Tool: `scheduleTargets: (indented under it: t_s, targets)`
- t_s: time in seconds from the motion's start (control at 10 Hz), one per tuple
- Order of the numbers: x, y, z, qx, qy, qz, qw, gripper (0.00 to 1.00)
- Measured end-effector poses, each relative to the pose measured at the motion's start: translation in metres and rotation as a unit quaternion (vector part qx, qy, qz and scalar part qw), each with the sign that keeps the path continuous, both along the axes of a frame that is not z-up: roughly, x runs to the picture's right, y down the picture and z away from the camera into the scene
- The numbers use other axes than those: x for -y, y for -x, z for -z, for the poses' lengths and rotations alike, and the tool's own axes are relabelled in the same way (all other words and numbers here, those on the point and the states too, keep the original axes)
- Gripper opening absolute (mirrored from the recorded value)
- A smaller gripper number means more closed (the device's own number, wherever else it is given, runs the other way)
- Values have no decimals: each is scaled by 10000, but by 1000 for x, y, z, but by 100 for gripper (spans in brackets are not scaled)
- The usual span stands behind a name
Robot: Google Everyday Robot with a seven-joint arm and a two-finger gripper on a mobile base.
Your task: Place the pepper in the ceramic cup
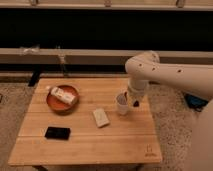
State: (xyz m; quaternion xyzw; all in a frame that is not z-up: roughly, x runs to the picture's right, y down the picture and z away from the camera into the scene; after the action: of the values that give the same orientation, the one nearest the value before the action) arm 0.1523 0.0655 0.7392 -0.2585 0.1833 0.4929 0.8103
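Note:
The white ceramic cup stands upright on the right half of the wooden table. My gripper hangs at the end of the white arm, right against the cup's right rim and slightly above it. The pepper is hidden; I only see a dark patch at the cup's mouth and cannot tell what it is.
A reddish-brown plate with a white bottle on it sits at the table's left. A black phone lies near the front left, and a pale rectangular block lies left of the cup. A low ledge runs behind the table.

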Motion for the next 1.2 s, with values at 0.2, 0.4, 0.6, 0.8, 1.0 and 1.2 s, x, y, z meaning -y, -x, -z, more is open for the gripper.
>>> scheduleTargets:
  t_s: [0.2, 0.4, 0.6, 0.8, 1.0, 1.2]
  targets:
    - [1, 5, 0, 69, 30, 52, 10000, 74]
    - [2, 7, 1, 120, 64, 105, 9999, 80]
    - [2, 9, 1, 160, 101, 157, 9997, 80]
    - [4, 10, 1, 186, 106, 191, 9996, 80]
    - [6, 12, 1, 197, 95, 212, 9995, 80]
    - [10, 11, 2, 184, -46, 70, 9998, 80]
